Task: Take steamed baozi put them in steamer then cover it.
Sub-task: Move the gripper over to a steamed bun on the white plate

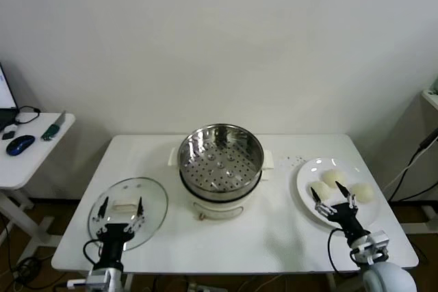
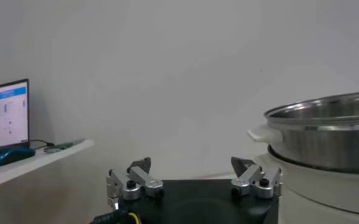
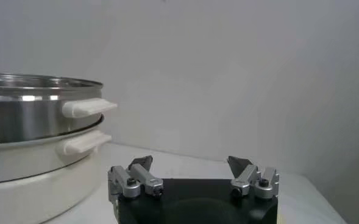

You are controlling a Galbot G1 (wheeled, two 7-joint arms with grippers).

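The steamer (image 1: 220,162), a shiny steel basket with a perforated bottom on a cream-white pot base, stands empty at the table's middle. It also shows in the left wrist view (image 2: 331,137) and the right wrist view (image 3: 27,115). Three baozi (image 1: 333,177) show on a white plate (image 1: 306,171) at the right. My right gripper (image 1: 334,196) is open and empty at the plate's near side, also seen in its wrist view (image 3: 191,163). The glass cover (image 1: 154,203) lies flat at the left. My left gripper (image 1: 121,205) is open above the cover's near part, also seen in its wrist view (image 2: 194,167).
A small white side table (image 1: 41,158) stands to the left with a blue mouse (image 1: 20,145) and a screen (image 2: 7,115). A white wall is behind the table. A cable hangs at the far right (image 1: 414,162).
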